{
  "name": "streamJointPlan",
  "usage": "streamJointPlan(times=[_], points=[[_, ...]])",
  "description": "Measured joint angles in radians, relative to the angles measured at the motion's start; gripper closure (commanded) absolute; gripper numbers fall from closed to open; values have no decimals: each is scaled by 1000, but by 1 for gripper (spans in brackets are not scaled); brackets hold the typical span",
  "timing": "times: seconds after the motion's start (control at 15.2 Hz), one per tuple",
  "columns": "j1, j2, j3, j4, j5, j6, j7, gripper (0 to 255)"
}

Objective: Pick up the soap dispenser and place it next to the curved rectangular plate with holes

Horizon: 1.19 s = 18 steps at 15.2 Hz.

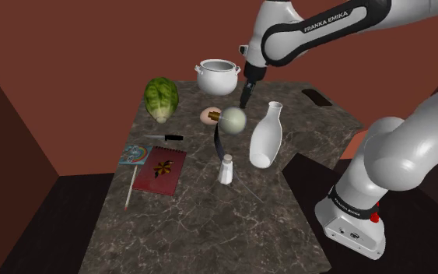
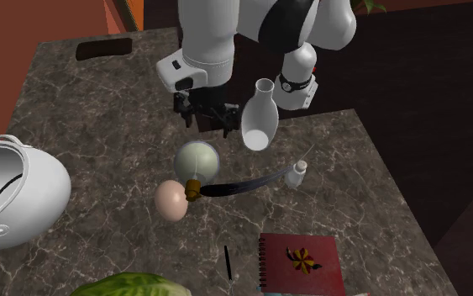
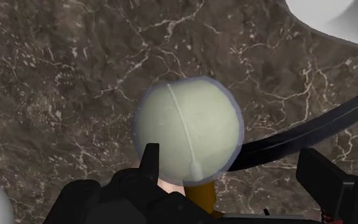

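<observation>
The soap dispenser lies on its side on the dark marble table: a pale green globe (image 1: 234, 119) (image 2: 197, 157) (image 3: 187, 130) with a thin tube inside and a brass neck (image 2: 192, 187) beside a separate peach egg. A dark curved strip (image 1: 219, 142) (image 2: 247, 182) (image 3: 311, 130) arcs away from it, standing on edge; I cannot make out holes. My gripper (image 1: 245, 100) (image 2: 207, 122) (image 3: 234, 172) hangs just above the globe, open, its fingers (image 3: 151, 159) apart and not touching it.
A tall white vase (image 1: 265, 136) (image 2: 260, 118) stands close beside the gripper. A small white shaker (image 1: 226, 169) (image 2: 295, 174) sits at the strip's far end. Farther off are a white pot (image 1: 217, 76) (image 2: 7, 198), a cabbage (image 1: 161, 99), a knife (image 1: 166, 138) and a red book (image 1: 161, 170) (image 2: 302, 262).
</observation>
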Motion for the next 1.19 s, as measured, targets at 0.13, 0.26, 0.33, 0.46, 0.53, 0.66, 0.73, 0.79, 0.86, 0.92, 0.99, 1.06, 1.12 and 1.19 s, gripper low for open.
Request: streamJointPlan(times=[0.13,0.26,0.33,0.46,0.53,0.66,0.73,0.79,0.86,0.92,0.99,1.06,1.12,1.19], points=[[15,83,-9,19,5,89,-45,0],[33,150,-7,39,13,162,-78,0],[38,183,-11,50,18,198,-104,0],[51,247,-12,79,30,258,-151,0],[58,286,-12,95,39,293,-174,0],[63,332,-11,110,49,338,-200,0],[64,343,-9,111,51,351,-203,0],[64,357,-10,111,55,365,-208,0],[64,372,-10,112,59,379,-213,0],[64,386,-10,110,62,396,-214,0],[63,400,-10,115,66,405,-219,0],[63,416,-10,119,71,417,-222,0],[64,422,-9,117,72,426,-222,0],[63,427,-9,120,74,430,-223,0]])
